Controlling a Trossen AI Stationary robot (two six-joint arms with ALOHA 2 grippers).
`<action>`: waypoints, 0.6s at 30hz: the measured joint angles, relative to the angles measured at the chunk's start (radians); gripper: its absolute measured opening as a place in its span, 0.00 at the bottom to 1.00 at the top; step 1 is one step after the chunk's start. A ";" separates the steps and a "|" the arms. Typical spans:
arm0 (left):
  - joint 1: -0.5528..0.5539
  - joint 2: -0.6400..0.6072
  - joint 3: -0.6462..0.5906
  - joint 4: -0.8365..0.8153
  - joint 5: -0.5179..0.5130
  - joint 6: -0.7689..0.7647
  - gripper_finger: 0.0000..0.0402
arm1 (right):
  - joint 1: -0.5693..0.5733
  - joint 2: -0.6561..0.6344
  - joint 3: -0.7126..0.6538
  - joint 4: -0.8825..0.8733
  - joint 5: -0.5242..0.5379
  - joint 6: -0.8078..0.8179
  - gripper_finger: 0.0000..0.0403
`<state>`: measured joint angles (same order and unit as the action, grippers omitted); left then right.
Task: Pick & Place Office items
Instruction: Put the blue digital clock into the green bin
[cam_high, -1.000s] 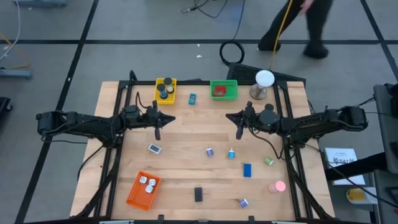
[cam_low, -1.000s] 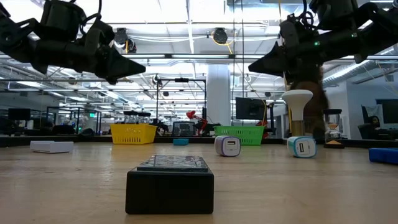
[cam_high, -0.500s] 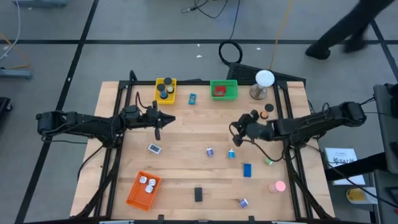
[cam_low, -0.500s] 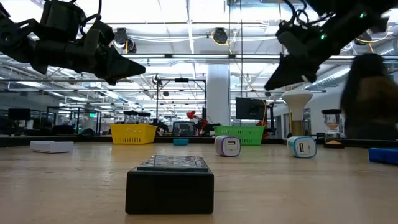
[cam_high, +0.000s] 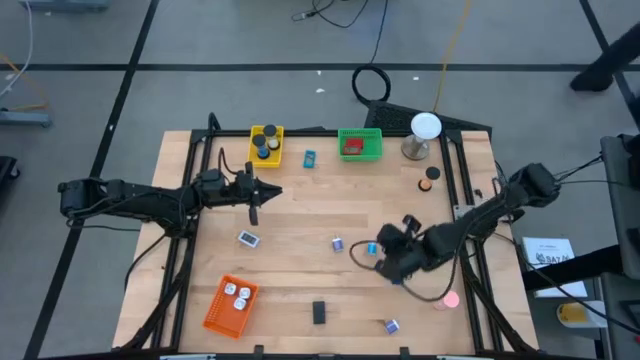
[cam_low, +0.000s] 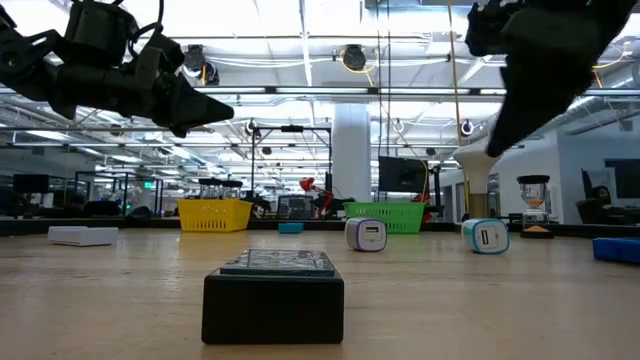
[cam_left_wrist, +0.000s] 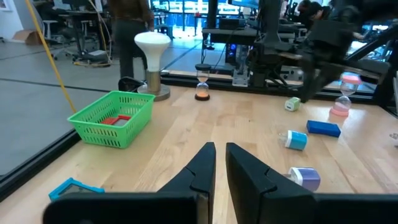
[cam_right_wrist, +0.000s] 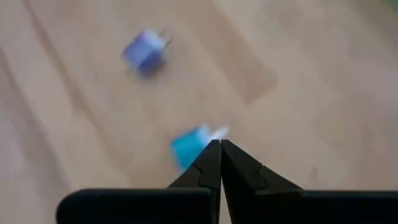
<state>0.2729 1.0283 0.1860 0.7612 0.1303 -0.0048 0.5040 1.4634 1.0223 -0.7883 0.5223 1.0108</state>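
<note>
- Right gripper (cam_high: 378, 252) is seen clenched, holding nothing, right of centre in the high view, just over the cyan piece (cam_high: 371, 247).
- Purple piece (cam_high: 338, 243) lies just left of the cyan piece; a blue block (cam_left_wrist: 323, 128) is partly covered by the right arm.
- Left gripper (cam_high: 254, 212) hangs left of centre, its fingers (cam_left_wrist: 202, 168) nearly together, grasping nothing.
- 3 baskets are seen: yellow basket (cam_high: 267, 146) and green basket (cam_high: 359, 144) at top, orange basket (cam_high: 229, 305) at lower left.
- Black block (cam_high: 319, 312) lies at bottom centre.
</note>
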 joint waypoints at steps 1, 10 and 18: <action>0.000 0.000 0.000 0.000 0.000 0.000 0.10 | 0.017 0.029 0.036 -0.053 -0.015 0.031 0.01; 0.000 0.000 0.000 0.000 0.000 0.000 0.10 | 0.150 0.169 0.155 -0.208 -0.259 0.389 0.18; 0.000 0.000 0.000 0.000 0.000 0.000 0.10 | 0.222 0.189 0.142 -0.211 -0.209 0.615 0.42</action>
<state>0.2733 1.0283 0.1860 0.7609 0.1299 -0.0044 0.7258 1.6520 1.1647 -0.9997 0.3136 1.6262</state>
